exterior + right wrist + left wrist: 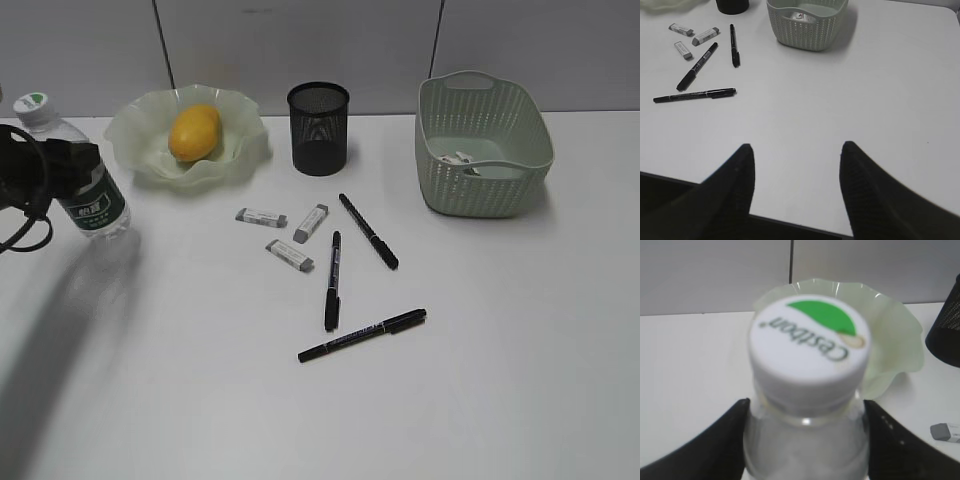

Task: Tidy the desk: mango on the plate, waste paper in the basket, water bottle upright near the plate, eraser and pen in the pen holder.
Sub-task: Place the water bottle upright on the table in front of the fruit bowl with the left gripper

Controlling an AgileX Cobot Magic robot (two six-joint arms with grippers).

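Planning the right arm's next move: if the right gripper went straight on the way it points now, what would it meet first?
Probably nothing soon. The right gripper is open over bare desk. The basket lies far ahead, about in line; the pens lie off to the left. Depth is unclear.

surface: the desk, plain white, flat tabletop
back left: plate, pale green, wavy rim
back middle: pen holder, black mesh cup, upright
back right: basket, pale green, woven-pattern sides
left edge: water bottle, upright, beside the plate
middle: three grey erasers, lying close together, apart from each other
right of the erasers: three black pens, lying flat, loosely fanned
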